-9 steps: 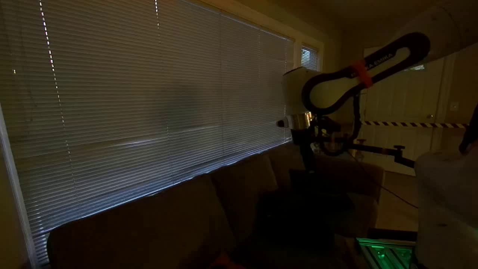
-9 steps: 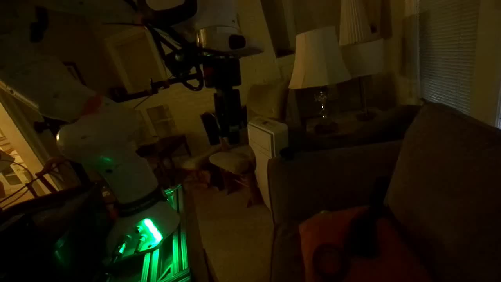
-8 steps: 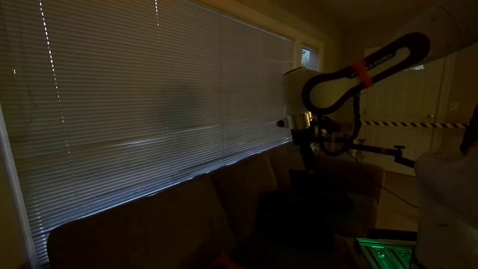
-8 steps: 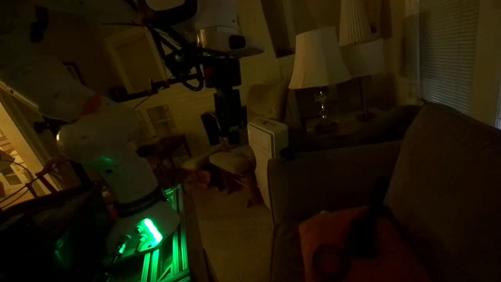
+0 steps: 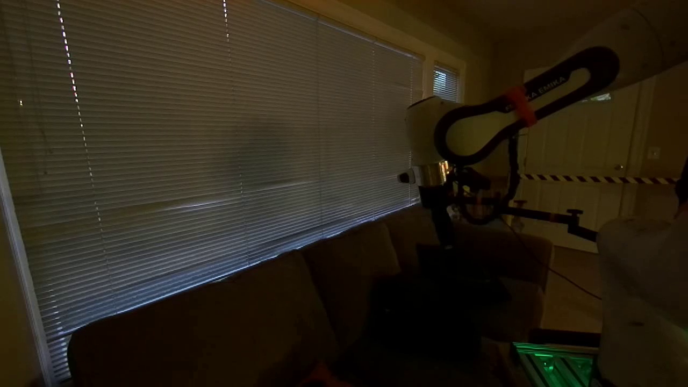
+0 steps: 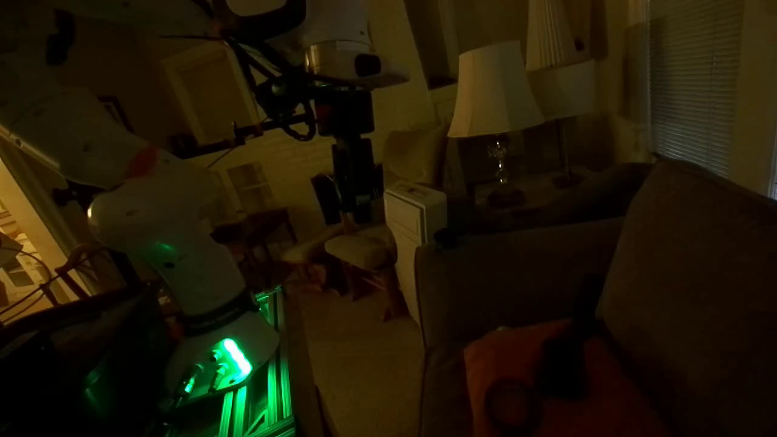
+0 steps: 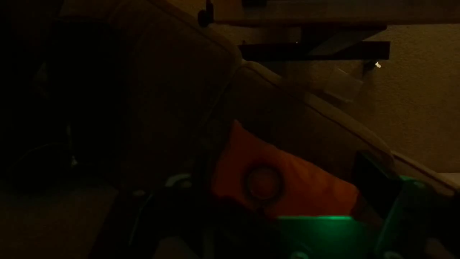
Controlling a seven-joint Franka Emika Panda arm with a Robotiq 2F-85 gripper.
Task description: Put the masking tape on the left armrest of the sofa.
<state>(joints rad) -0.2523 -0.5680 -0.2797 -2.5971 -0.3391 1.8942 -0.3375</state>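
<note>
**Blinds lowered in the gloom**

Along their lower edge they glow bluish. A striped band crosses in front of a door. In an exterior view, a flared lampshade rises beside a drum shade; a boxy white appliance stands near a chair. The wrist view shows an orange cushion and carpet.

It's murky in here; bluish light edges the wide blinds, a pale door at the far end.
</note>
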